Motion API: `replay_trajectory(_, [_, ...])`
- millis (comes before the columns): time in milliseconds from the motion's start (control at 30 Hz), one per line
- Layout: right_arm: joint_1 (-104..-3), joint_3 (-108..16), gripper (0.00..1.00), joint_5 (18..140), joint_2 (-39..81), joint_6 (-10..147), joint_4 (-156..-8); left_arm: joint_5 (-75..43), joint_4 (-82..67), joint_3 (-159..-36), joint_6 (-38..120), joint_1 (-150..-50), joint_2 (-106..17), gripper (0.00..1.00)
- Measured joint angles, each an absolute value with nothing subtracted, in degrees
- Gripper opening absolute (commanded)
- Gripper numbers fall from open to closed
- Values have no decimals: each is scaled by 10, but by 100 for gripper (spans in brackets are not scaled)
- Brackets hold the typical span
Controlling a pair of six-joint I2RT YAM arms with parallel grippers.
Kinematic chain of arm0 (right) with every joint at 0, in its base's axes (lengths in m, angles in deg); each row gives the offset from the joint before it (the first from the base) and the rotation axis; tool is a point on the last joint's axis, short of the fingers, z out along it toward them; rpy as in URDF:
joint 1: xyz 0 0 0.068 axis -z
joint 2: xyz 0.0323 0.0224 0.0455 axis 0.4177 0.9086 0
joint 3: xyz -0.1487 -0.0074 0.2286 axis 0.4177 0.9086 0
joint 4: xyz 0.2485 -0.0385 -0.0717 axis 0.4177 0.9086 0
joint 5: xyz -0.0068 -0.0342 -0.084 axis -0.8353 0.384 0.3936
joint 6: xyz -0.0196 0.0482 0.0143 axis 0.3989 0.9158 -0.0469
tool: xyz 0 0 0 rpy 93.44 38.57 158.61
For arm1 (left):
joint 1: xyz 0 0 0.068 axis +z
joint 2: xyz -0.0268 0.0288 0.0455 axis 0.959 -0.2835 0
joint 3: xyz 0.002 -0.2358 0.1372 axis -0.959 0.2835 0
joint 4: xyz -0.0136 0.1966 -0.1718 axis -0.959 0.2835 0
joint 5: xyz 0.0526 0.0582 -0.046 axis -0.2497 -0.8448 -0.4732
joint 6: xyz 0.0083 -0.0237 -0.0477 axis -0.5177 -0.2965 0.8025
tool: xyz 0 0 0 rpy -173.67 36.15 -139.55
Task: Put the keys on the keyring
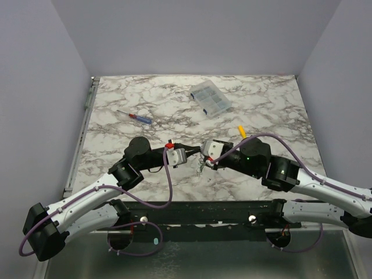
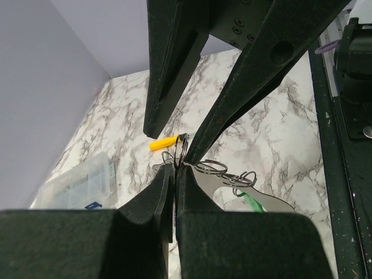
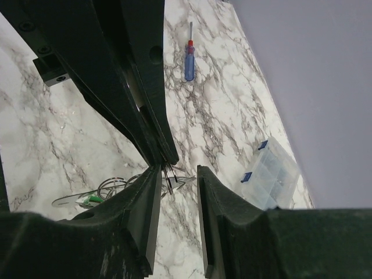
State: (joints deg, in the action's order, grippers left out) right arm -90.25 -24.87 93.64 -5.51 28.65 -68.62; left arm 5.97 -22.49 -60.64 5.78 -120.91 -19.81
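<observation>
L fingers (image 2: 148,203) clamped on keyring (image 2: 181,152), keys (image 2: 258,201) dangling beside. R fingers (image 3: 139,209) apart, straddling keyring. I reckon handover step; nxt R closes on keyring, L lets go.

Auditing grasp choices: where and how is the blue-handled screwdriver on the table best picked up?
Take the screwdriver by its blue handle, straight down from above, closing across its width. It lies flat on the table with nothing close beside it, and the handle is thicker than the thin shaft.
</observation>
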Motion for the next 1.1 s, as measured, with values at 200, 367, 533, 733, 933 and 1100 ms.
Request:
replay_trajectory(200, [-903,-248,24,942,-51,282,-686,60,-225,-606,58,-1209,-198,0])
replay_trajectory(367, [-903,-248,21,947,-47,278,-686,58,-224,-607,57,-1209,-198,0])
replay_trajectory(533, [-903,-248,1,950,-46,277,-686,52,-224,-607,57,-1209,-198,0])
replay_trajectory(733, [-904,-245,1,953,-44,274,-686,45,-220,-607,57,-1208,-198,0])
replay_trajectory(933, [-904,-241,1,955,-49,274,-693,44,-221,-607,54,-1208,-195,33])
replay_trajectory(1100, [-904,-220,0,963,-80,274,-703,44,-229,-607,51,-1209,-181,49])
